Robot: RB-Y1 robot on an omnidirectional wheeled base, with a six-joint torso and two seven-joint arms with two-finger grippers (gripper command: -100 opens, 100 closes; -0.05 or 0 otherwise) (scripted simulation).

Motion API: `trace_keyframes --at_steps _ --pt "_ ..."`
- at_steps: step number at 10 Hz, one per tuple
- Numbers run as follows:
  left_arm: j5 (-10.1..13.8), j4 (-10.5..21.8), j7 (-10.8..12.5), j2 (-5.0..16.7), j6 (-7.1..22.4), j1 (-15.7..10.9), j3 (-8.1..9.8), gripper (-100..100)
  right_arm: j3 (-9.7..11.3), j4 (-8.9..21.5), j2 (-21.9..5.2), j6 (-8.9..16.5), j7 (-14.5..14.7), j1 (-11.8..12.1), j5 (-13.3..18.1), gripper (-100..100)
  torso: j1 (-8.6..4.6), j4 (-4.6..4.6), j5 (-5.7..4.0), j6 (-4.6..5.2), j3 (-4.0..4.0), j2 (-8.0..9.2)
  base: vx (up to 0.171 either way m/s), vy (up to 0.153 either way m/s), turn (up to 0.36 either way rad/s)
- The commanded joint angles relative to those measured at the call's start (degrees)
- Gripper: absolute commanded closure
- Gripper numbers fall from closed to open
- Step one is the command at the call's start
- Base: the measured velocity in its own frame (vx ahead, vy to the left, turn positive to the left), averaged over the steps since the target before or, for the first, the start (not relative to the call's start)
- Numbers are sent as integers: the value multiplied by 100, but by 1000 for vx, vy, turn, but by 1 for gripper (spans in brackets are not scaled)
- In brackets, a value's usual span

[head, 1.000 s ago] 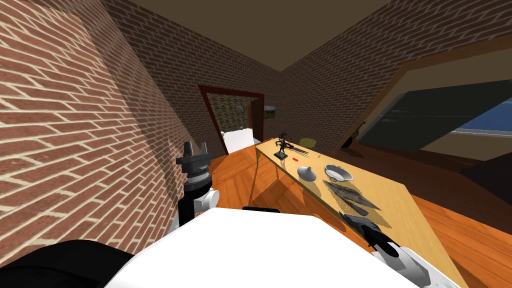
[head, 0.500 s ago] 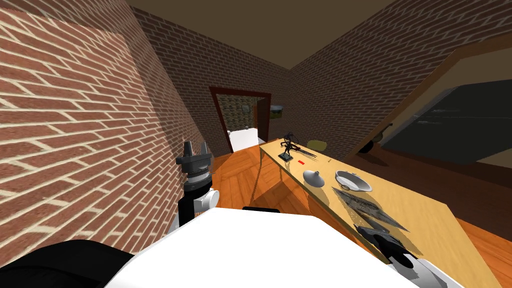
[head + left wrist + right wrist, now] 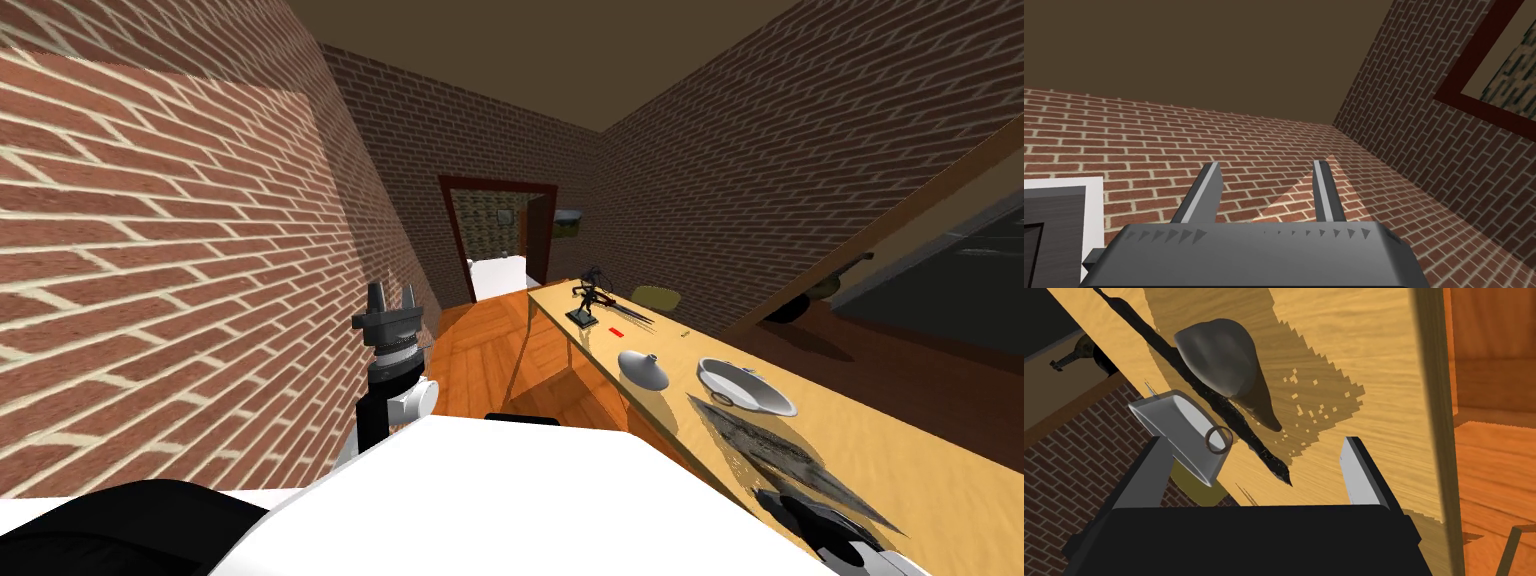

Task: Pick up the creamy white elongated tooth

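Two grippers are up in the air, and both have nothing in them. The right gripper (image 3: 1254, 443) is nearest. It hangs low over the near end of the long table (image 3: 900, 440) with its fingers (image 3: 1356, 468) spread wide. I think it waits like that so it can go down around something small.

The left gripper (image 3: 391, 294) points up beside the brick wall (image 3: 180, 250), and its fingers are apart too. It looks tucked away so it does not bump the table.

Right under the right gripper lies a flat dark mat (image 3: 790, 455). Just past the mat sits a white bowl (image 3: 748, 388). Beside the bowl, nearer the table's edge, is a grey lid (image 3: 643, 368) with a little knob on top.

Farther along lies a small red bit (image 3: 617, 330). Near it, more to the wall side, is a tiny pale thing. I think the tooth is the larger tapering thing in shadow beside the dark mat. It lies on the table top, close below the right gripper, so the robot likely has to get only a little closer first.

At the far end stands a dark figure (image 3: 588, 300). A yellow-green chair (image 3: 657, 296) is behind it, and an open door (image 3: 498, 240) is in the back wall.
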Motion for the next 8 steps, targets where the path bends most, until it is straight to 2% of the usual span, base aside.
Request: trace_keyframes --at_steps 1,3,4,6,7,8 --pt "0 0 0 0 0 0 0 0 37 286 -127 192 126 2 57 -100 0 0 0 0 0 0 6 -79 400" --pt "0 0 0 0 0 1 1 0 16 614 -146 268 199 -25 135 -100 -6 -1 -2 8 -1 0 -3 -52 136" --pt "0 0 0 0 0 1 0 0 16 508 -146 268 199 -25 135 -100 2 0 -1 4 1 2 -4 -25 98" --pt "0 0 0 0 0 2 1 0 16 614 -146 268 199 -25 135 -100 16 -1 1 9 0 0 0 -3 -19" --pt "0 0 0 0 0 1 0 0 -2 814 -155 335 258 -48 207 -100 20 -1 2 8 -1 0 -3 -14 170" --pt "0 0 0 0 0 1 0 0 -2 814 -155 335 258 -48 207 -100 15 0 1 3 -1 -1 -4 -24 121"
